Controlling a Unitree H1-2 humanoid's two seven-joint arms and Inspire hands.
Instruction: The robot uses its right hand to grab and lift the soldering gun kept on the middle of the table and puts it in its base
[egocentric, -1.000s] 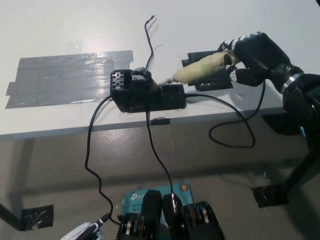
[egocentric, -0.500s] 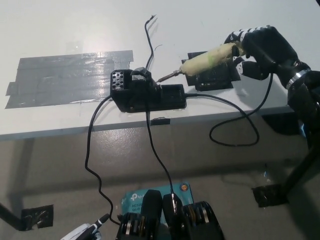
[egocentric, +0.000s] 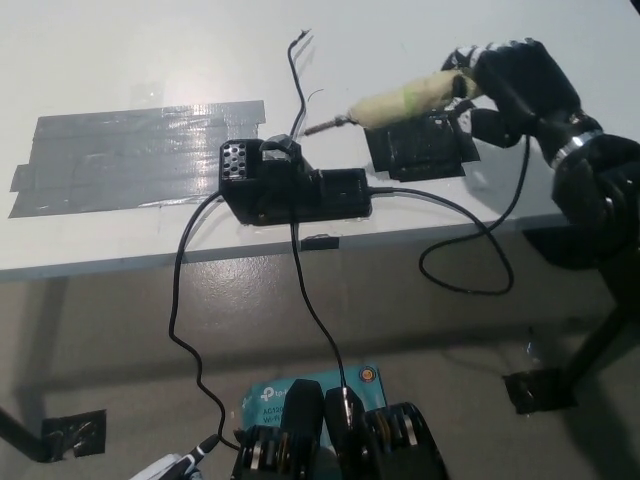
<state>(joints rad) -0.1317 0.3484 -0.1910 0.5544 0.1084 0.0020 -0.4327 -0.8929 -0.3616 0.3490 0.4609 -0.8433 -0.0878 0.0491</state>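
Note:
My black right hand (egocentric: 512, 82) is shut on the soldering gun (egocentric: 400, 101), a pale yellow-green handle with a thin metal tip pointing left. The gun hangs lifted above the table, over a black tape patch (egocentric: 418, 150). Its tip is up and right of the black base station (egocentric: 295, 185), which stands near the table's front edge. A black cord (egocentric: 470, 235) runs from the base and loops over the table edge toward the hand. My white left hand (egocentric: 165, 468) barely shows at the bottom left, too little seen to judge its state.
A wide patch of grey tape (egocentric: 140, 152) lies on the white table (egocentric: 120, 60) left of the base. Black cables (egocentric: 185, 330) hang from the base down over the front edge. A teal box (egocentric: 275, 400) sits on the floor below.
My right hand has carried the soldering gun slightly up and back. Its tip has come away from the base.

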